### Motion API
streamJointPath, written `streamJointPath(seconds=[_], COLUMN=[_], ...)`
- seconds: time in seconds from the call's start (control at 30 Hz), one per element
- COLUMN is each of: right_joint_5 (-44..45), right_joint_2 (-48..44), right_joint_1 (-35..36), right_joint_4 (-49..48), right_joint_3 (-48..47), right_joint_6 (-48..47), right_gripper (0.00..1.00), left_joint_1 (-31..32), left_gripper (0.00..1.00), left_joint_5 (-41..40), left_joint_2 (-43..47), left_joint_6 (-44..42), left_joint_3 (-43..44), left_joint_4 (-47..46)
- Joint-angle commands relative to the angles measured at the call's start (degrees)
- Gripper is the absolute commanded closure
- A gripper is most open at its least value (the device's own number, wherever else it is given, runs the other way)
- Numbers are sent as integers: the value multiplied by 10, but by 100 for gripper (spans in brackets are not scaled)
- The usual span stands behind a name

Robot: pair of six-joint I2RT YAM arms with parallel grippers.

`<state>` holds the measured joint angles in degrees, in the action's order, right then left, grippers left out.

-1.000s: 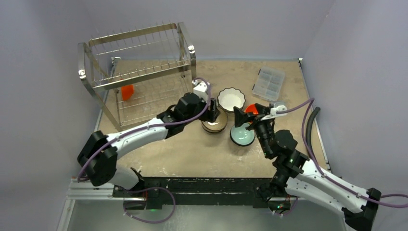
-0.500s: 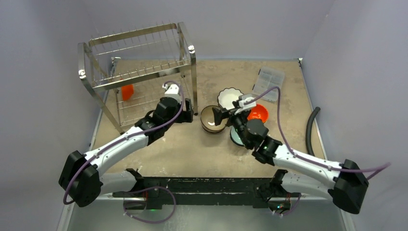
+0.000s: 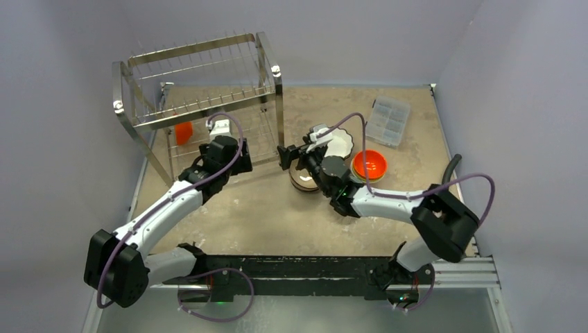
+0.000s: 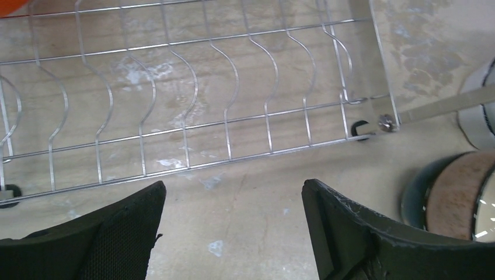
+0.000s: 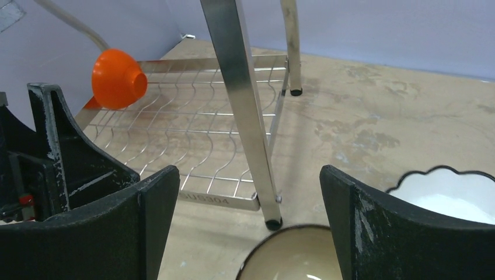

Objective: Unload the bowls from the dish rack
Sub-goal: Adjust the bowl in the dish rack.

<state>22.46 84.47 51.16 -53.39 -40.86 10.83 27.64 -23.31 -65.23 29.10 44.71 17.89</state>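
Standing at the far-left corner of the table [image 3: 277, 229], the dish rack [image 3: 208, 105] is almost unloaded. No bowl shows on its upper tier. One racked orange bowl [image 3: 183, 132] remains on the lower tier, toward the rack's far-left corner.

Both arms have changed station within the last second. The left gripper [image 4: 233, 192], previously over the tan bowl [image 3: 303, 180] near the table's centre, has withdrawn to the rack's near edge. Its jaws have spread further and now stand wide and empty above bare table just outside the lower tier. The right gripper [image 5: 247, 181], previously on the right side of the table at the unloaded orange bowl [image 3: 369, 165], has swung left to the rack's near-right leg. Its jaws are also wide, holding nothing.

Finding: two deposits appear complete and one retrieval is outstanding. Both arms now approach the same rack, so interference is a risk.

On the table, right of the rack, sit the tan bowl, the white scalloped bowl [image 3: 341, 144] and the unloaded orange bowl. A teal bowl seen earlier is now covered by the right arm.
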Motion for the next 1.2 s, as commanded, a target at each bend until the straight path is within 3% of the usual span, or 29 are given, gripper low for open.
streamJointPath(seconds=[0.0,0.3,0.5,0.83,1.0,1.17], right_joint_5=[-22,-24,-21,-40,-44,-44], right_joint_2=[55,164,199,245,248,239], right_joint_1=[-18,-32,-37,-44,-46,-46], right_joint_4=[-106,-186,-224,-254,-267,-284], right_joint_3=[-51,-101,-119,-144,-135,-116], right_joint_6=[-7,-54,-84,-93,-94,-94], right_gripper=[9,15,21,38,56,79], left_joint_1=[-18,-26,-26,-36,-38,-38], left_gripper=[14,14,14,14,14,14], left_joint_5=[-39,-126,-186,-238,-243,-265], left_joint_2=[-20,-65,-126,-185,-187,-189], left_joint_6=[-20,-21,-65,-131,-117,-110], left_joint_3=[44,65,106,113,103,87], left_joint_4=[39,53,70,43,55,56])
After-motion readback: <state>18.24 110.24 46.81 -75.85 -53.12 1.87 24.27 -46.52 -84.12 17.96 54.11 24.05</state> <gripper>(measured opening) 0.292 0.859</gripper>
